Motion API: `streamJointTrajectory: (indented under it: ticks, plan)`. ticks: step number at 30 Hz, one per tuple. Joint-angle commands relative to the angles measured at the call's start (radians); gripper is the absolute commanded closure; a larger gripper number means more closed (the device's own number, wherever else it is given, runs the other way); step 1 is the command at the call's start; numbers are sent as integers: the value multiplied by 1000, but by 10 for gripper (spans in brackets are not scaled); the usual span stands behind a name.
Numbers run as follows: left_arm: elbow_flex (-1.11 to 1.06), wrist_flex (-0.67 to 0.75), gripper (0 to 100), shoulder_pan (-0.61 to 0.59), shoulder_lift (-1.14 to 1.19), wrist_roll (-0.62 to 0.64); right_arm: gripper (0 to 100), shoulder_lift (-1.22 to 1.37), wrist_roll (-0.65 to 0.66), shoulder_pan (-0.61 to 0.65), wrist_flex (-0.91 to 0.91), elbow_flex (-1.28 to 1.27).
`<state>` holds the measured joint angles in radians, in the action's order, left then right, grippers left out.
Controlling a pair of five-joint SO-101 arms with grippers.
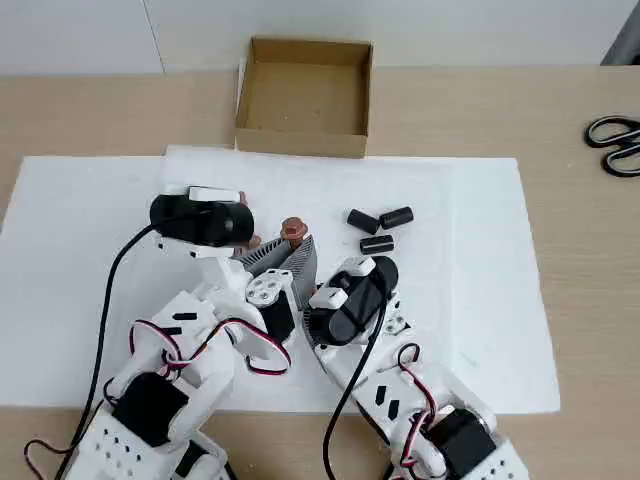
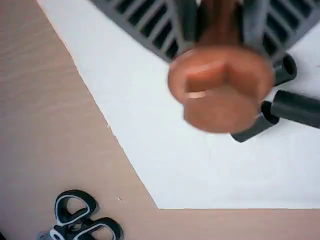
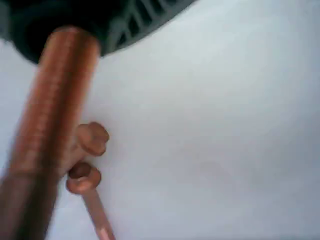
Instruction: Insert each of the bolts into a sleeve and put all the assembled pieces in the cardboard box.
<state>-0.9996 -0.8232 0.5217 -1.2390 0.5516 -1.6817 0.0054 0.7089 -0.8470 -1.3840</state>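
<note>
Lying near the held bolt (image 1: pixel 293 230): three sleeves (image 1: pixel 377 243), scissors (image 1: pixel 615 145) farther off.

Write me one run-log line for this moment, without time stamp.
left gripper: shut on copper-coloured metal bolt | three black cylindrical sleeves: loose on white sheet | brown cardboard box: empty

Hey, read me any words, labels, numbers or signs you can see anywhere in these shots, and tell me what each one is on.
No readable text in any view.
The cardboard box has plain walls.
The white sheet is blank.
The black sleeves, copper bolt and scissors show no marking I can make out.
</note>
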Motion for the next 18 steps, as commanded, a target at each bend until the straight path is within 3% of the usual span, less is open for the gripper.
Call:
streamJointTrajectory:
  ticks: [1, 18]
  plan:
    - [-1, 15, 995, 9, 2, 6, 995, -16, -6, 1, 30, 12]
    - [-31, -15, 995, 8, -6, -34, 995, -16, -6, 1, 28, 14]
